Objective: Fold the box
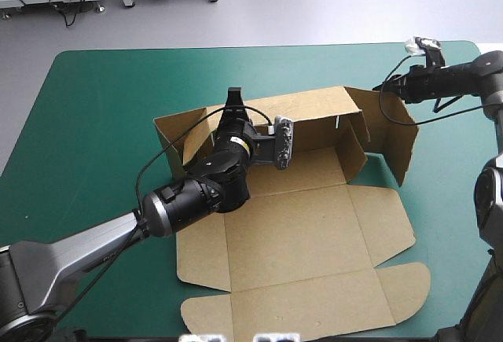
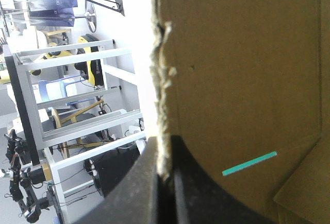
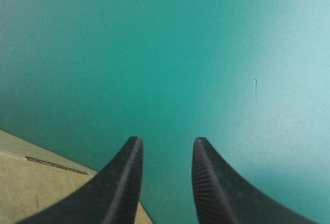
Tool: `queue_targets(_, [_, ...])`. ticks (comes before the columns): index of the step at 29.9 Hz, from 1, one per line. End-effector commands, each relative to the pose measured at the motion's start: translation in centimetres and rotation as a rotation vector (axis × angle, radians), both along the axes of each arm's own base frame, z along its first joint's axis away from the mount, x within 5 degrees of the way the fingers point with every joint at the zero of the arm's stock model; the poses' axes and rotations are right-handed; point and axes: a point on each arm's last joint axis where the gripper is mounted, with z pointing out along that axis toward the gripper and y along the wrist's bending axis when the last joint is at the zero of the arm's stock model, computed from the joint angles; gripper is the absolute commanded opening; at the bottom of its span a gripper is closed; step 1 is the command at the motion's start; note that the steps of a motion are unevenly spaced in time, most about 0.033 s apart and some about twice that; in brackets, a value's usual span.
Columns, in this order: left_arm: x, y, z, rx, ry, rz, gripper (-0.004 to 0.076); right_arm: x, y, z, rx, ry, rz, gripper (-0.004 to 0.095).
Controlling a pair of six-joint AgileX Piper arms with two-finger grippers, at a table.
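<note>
Brown box (image 1: 299, 232) half-raised on the table (image 1: 102, 98): left pincer (image 2: 165, 167) clamped on its rear wall's edge, right pincer (image 3: 166, 152) spread, board just beside it. Light, stiff sheet, likely bending only at creases; best gripped at wall edges.

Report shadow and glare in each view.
High view: even light, no glare; the box shows soft shade inside its raised walls. Left wrist view: beyond the box's edge the background glares white; its face by the left fingers is dim. Right wrist view: the teal-green cover is darker on the box's side, beside the open right fingers.
</note>
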Motion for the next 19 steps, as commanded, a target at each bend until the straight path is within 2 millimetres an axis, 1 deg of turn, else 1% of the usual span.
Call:
queue_targets(1, [-0.6,-0.1,2.2,-0.072,-0.053,-0.037,-0.0010,-0.7,1.0,3.3,-0.004,-0.087,0.034,0.0301])
queue_targets(6, [-0.6,-0.1,2.2,-0.079,-0.052,-0.035,-0.0010,-1.8,0.4,3.1,0.011,-0.012,0.118,0.0301])
queue_targets(8, [-0.6,-0.1,2.2,-0.079,-0.052,-0.035,-0.0010,-2.3,0.0,2.9,-0.021,0.015,0.101,0.0301])
queue_targets(12, [-0.6,0.0,2.2,-0.083,-0.049,-0.029,-0.0010,-3.7,0.3,2.7,-0.047,0.018,0.133,0.0301])
queue_targets(14, [-0.6,0.0,2.2,-0.083,-0.049,-0.029,-0.0010,-4.6,0.6,3.0,-0.048,0.002,0.154,0.0301])
queue_targets(19, [-0.6,0.0,2.2,-0.085,-0.049,-0.028,-0.0010,-6.3,1.5,3.3,-0.011,-0.045,0.198,0.0301])
